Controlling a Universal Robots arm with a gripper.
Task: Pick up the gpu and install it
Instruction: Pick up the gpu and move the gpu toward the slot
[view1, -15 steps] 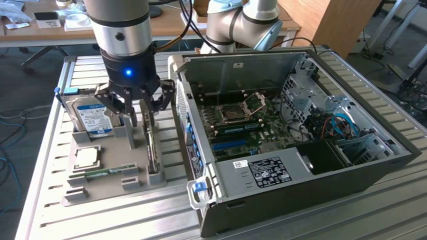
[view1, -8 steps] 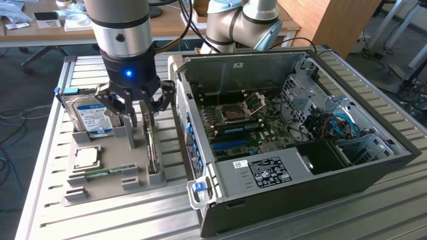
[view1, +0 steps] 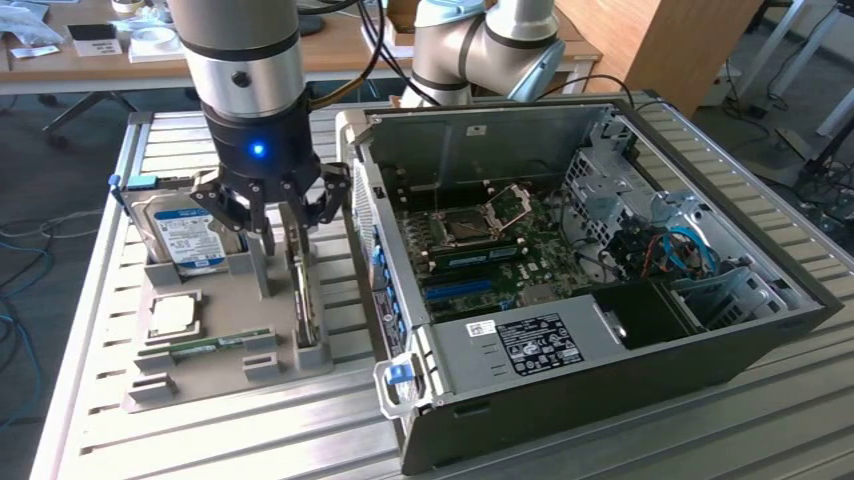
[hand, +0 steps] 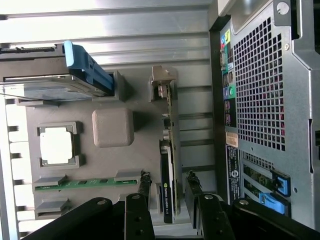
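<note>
The gpu (view1: 307, 308) stands on its edge in a slot of the grey holder tray (view1: 200, 385), beside the open computer case (view1: 467, 140). In the wrist view the gpu (hand: 168, 150) appears as a thin card with a black cooler and a silver bracket at its far end. My gripper (view1: 283, 270) hangs straight down over it. The fingers (hand: 145, 186) straddle the card near its cooler end, with a small gap on each side, so the gripper (hand: 167, 182) is open around the gpu.
The tray also holds a blue-labelled hard drive (view1: 187, 232), a CPU (view1: 174, 315) and a RAM stick (view1: 214, 345). The case lies open with its motherboard (view1: 494, 250) exposed. A second arm's base (view1: 467, 50) stands behind the case.
</note>
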